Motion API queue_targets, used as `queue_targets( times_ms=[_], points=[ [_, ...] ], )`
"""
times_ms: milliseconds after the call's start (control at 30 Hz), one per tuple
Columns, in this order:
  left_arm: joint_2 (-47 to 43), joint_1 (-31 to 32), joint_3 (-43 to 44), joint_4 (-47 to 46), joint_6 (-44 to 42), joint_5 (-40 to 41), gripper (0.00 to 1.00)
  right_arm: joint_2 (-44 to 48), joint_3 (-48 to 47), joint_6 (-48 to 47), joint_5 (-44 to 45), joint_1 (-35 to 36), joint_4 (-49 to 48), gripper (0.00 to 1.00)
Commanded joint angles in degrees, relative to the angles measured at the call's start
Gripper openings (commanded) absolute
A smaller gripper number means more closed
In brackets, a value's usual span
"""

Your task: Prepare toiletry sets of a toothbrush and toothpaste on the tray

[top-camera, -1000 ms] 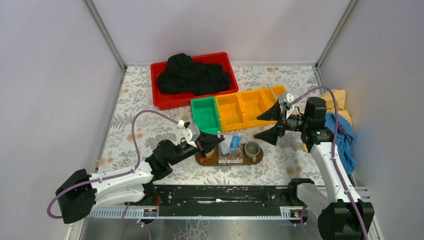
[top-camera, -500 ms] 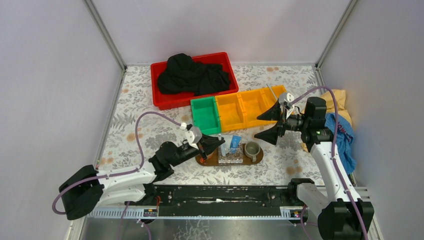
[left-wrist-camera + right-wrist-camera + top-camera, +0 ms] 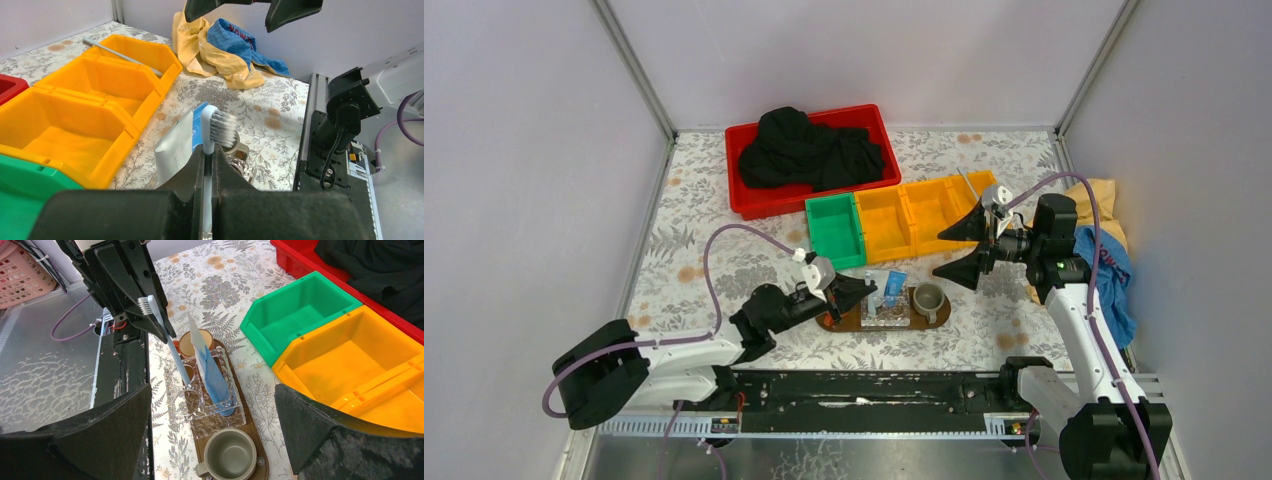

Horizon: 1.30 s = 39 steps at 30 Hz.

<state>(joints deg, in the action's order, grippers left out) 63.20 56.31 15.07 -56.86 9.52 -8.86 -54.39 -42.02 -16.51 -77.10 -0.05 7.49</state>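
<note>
The left gripper (image 3: 207,156) grips the toothbrush (image 3: 218,128) tightly. The right gripper (image 3: 944,258), two o'clock from the tray (image 3: 942,316), is wide open, empty.

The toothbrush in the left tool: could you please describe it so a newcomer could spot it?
Find the brown wooden tray near the table's front edge. Above its left end the left tool pinches a pale toothbrush, bristles up; unlike the flat blue toothpaste tube beside it, it's stick-thin.
</note>
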Motion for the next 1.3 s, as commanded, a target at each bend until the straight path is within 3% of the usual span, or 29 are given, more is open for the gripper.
queue_targets(
  times_ms=[0, 1267],
  points=[
    [1.1, 0.5, -0.7, -6.7, -1.2, -0.4, 0.0, 0.0, -1.4, -0.5, -1.0, -0.4, -0.6, 1.0],
    [9.0, 0.5, -4.5, -19.3, -3.6, 1.1, 0.0, -0.1, -1.3, -0.5, -1.3, -0.4, -0.7, 0.99]
  ],
)
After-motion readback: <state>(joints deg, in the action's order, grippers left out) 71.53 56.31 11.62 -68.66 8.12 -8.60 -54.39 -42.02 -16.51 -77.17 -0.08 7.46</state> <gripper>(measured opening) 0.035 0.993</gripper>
